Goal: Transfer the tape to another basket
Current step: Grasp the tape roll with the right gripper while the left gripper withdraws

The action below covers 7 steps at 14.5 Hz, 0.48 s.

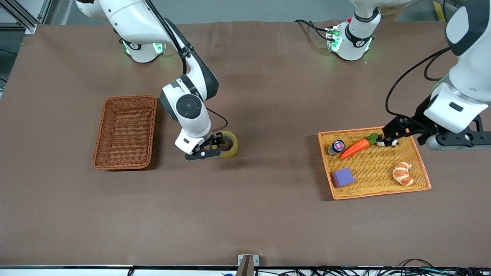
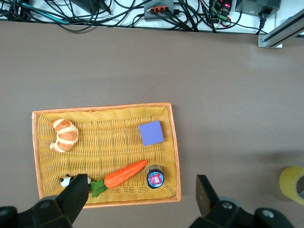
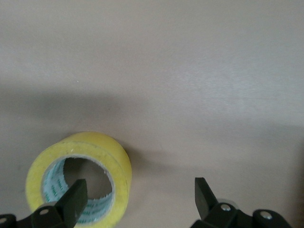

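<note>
The tape (image 1: 229, 144) lies flat on the brown table (image 1: 268, 214), out of both containers, between the reddish-brown basket (image 1: 126, 132) and the orange-yellow tray (image 1: 374, 163), and closer to the basket. The basket sits toward the right arm's end of the table from the tape, with bare cloth between them.

The right gripper (image 1: 209, 147) is low at the tape, its fingers spread apart. In the right wrist view one finger (image 3: 73, 199) stands over the roll's hole and the other finger is off the roll over bare table, so the roll's wall lies between them unclamped. The right arm's wrist and gripper body stand between the tape and the basket.

Toward the left arm's end of the table from the tape, well apart, the tray holds a purple cube (image 1: 342, 177), a croissant (image 1: 403, 173), a carrot (image 1: 355, 148), a small round jar (image 1: 338, 146) and a small black-and-white figure (image 1: 386, 143). The left gripper (image 1: 391, 135) hangs over the tray's edge farthest from the front camera, above the figure and the carrot's green top, fingers wide apart and holding nothing; that arm is moving.
</note>
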Motion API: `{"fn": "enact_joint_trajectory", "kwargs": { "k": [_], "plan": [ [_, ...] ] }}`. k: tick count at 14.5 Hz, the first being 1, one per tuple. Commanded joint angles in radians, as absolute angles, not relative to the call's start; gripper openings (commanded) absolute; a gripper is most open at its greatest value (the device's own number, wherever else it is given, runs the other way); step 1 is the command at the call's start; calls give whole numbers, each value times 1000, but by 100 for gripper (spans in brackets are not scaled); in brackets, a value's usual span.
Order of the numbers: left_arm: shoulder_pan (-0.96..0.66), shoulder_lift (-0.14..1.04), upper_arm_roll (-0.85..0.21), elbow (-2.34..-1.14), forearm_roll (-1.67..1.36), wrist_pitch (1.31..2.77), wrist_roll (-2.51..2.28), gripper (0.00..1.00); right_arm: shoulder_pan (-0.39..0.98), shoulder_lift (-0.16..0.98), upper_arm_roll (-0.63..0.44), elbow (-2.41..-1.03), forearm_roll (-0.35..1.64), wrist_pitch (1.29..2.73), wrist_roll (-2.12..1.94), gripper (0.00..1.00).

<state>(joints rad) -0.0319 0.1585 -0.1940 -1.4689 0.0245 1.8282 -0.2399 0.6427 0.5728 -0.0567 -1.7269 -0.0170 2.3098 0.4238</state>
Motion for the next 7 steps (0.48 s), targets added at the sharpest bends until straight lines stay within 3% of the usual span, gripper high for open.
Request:
{"fn": "enact_joint_trajectory", "kwargs": {
  "k": [1, 3, 7],
  "plan": [
    [-63, 23, -146, -1629, 5, 1887, -235, 100, 670, 595, -63, -1764, -21, 2393, 442, 100],
    [-74, -30, -134, -1684, 5, 1887, -235, 100, 672, 604, -63, -1810, -21, 2477, 442, 100],
    [-86, -92, -112, -1747, 6, 1884, -233, 100, 686, 607, -64, -1836, -21, 2487, 440, 100]
  ]
}}
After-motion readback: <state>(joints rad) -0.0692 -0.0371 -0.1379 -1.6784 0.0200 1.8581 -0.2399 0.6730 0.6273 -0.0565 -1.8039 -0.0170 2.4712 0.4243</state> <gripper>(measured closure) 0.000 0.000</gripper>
